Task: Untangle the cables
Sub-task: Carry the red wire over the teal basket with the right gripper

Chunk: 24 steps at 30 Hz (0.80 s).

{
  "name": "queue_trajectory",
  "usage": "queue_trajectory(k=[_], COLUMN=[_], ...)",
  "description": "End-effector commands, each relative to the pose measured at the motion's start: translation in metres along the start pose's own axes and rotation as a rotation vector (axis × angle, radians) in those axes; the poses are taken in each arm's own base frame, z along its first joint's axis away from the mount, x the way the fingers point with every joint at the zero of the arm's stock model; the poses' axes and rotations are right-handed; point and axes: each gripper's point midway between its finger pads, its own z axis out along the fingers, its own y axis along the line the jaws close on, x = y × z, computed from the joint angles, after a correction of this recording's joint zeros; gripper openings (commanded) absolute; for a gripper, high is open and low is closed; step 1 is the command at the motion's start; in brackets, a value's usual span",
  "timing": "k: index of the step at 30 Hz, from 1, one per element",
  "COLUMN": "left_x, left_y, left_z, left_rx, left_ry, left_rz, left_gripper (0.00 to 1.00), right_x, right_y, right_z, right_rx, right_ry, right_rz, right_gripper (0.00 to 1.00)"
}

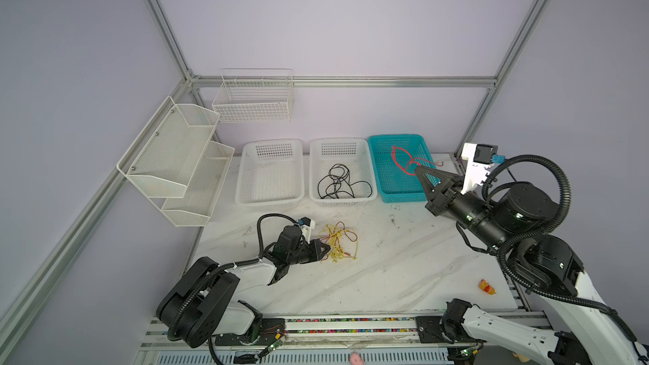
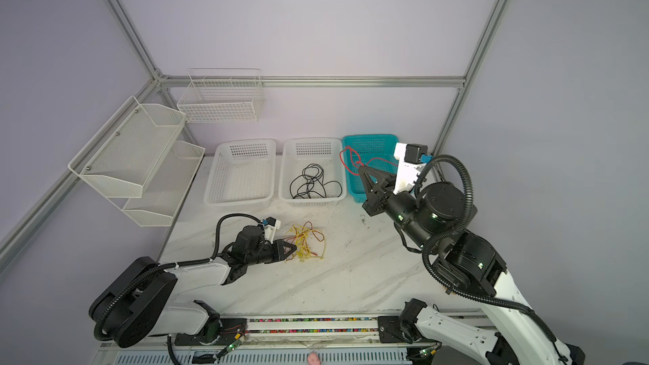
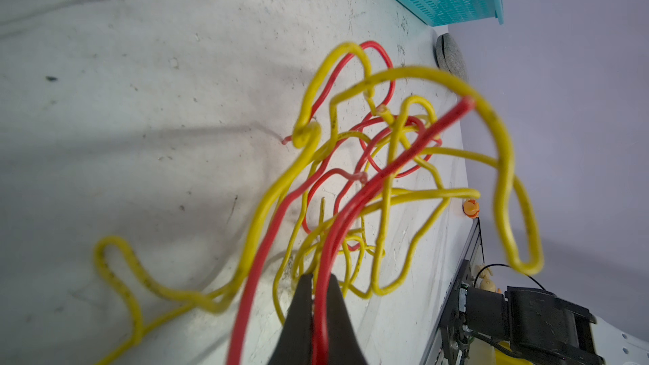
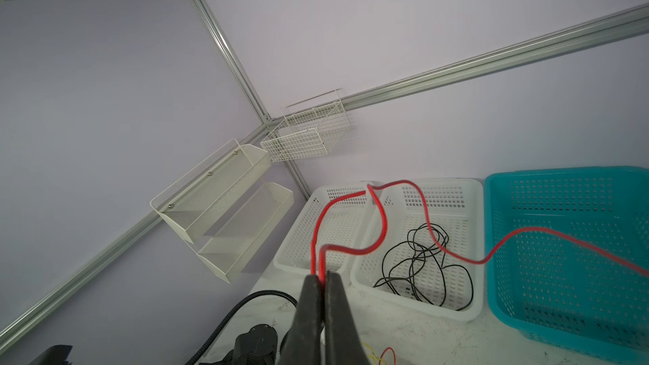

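A tangle of yellow and red cables lies on the marble table. My left gripper sits at the tangle's left edge, shut on a red cable that runs up between yellow loops. My right gripper hangs over the teal basket, shut on a separate red cable that dangles in loops above it. A black cable lies coiled in the middle white basket.
Left of the black cable's basket stands an empty white basket. A two-tier mesh rack and a wire basket hang on the walls. A small orange toy lies near the table's right edge.
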Motion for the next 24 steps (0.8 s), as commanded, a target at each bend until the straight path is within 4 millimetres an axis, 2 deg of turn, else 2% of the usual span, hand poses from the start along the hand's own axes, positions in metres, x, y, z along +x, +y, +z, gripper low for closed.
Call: queue_trajectory(k=[1,12,15,22,24], left_x=[-0.005,-0.007,-0.009,-0.012,-0.012], left_y=[-0.002,-0.002,-0.003,-0.003,-0.003], left_z=[-0.003,-0.004,-0.005,-0.006,-0.006], left_rx=[-0.003,-0.015,-0.020,-0.025,-0.026], left_ry=[-0.021,-0.025,-0.028,-0.039,-0.039], left_rz=[0.036,0.043,0.047,0.052,0.051], left_gripper=[0.00,0.00,0.00,0.00,0.00], right_x=[0.004,0.032,0.031,0.024,0.023], right_y=[-0.009,-0.033,-0.042,-0.088,-0.094], right_z=[0.007,0.042,0.050,0.066,0.070], right_rx=[0.050,0.159,0.176,0.229,0.237], right_ry=[-0.001,0.065,0.071,0.080,0.079], right_rz=[-0.040,-0.120,-0.130,-0.110,-0.100], right_gripper=[0.00,0.00,0.00,0.00,0.00])
